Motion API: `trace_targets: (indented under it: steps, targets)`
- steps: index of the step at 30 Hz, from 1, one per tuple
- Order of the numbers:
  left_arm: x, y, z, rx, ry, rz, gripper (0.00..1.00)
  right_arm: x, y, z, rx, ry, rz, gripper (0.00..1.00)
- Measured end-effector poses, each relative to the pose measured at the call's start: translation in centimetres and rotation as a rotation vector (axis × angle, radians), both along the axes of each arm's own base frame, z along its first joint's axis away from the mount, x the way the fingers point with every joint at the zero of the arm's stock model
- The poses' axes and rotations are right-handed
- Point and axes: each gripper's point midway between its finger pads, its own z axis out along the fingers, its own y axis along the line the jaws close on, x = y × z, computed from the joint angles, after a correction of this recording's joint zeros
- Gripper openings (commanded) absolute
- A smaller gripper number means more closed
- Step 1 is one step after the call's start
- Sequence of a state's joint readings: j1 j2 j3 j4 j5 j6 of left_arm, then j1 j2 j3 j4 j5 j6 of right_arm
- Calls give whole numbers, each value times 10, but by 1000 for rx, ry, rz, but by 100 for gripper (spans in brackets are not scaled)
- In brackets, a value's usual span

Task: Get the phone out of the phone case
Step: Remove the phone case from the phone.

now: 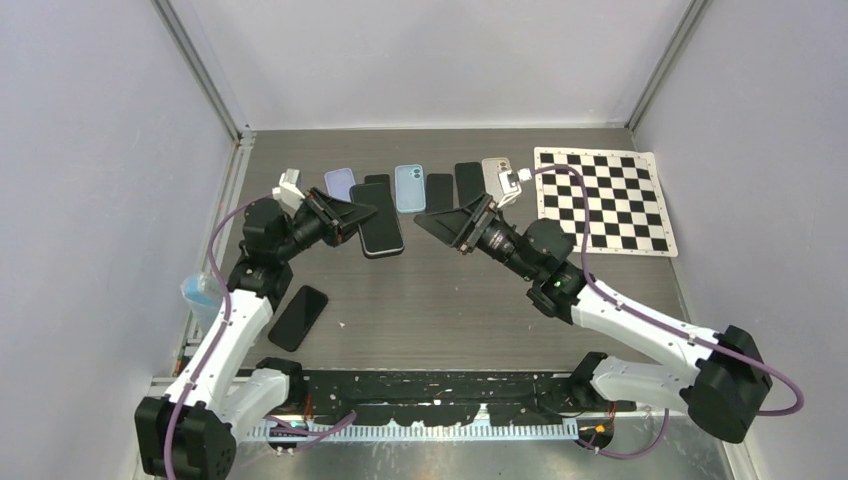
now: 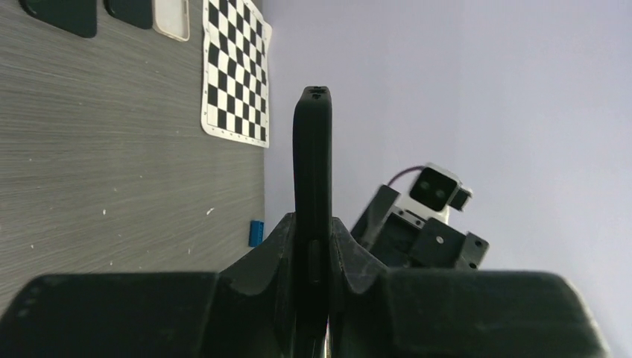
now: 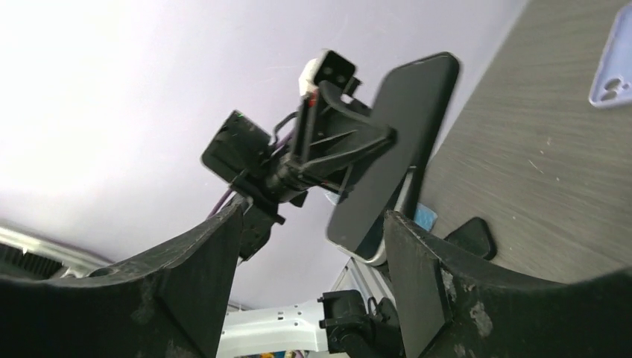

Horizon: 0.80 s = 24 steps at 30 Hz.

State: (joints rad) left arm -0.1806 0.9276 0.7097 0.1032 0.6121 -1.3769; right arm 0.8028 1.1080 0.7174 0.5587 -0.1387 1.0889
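Observation:
My left gripper [image 1: 360, 214] is shut on a black cased phone [image 1: 381, 233] and holds it above the table. In the left wrist view the phone [image 2: 313, 156] stands edge-on, clamped between the fingers [image 2: 277, 246]. My right gripper [image 1: 441, 224] is open and empty, facing the phone from the right with a gap between them. In the right wrist view the phone [image 3: 395, 149] hangs beyond my open right gripper [image 3: 313, 276], held by the left gripper [image 3: 328, 142]. A silver edge shows at its lower end.
A row of phones and cases lies at the back: a lavender case [image 1: 340, 183], a blue case [image 1: 409, 188], black ones [image 1: 439, 190] and a white one [image 1: 497, 178]. A checkerboard [image 1: 605, 200] lies at the back right. A black phone [image 1: 298, 317] lies front left.

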Motion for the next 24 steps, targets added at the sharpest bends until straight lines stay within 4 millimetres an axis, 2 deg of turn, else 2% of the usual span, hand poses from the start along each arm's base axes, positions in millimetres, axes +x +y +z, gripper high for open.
trace_targets:
  steps: [4, 12, 18, 24]
  targets:
    - [7, 3, -5, 0, 27, 39, 0, -14, 1, 14, 7, -93, 61, 73]
    - [13, 11, -16, -43, 143, 110, 0, -29, 36, -18, -37, -95, 269, 72]
    - [14, 12, -26, -90, 218, 127, 0, -33, 48, -21, -18, -93, 319, 70]
    - [15, 13, -26, -122, 245, 136, 0, -29, 51, -23, -11, -73, 306, 69]
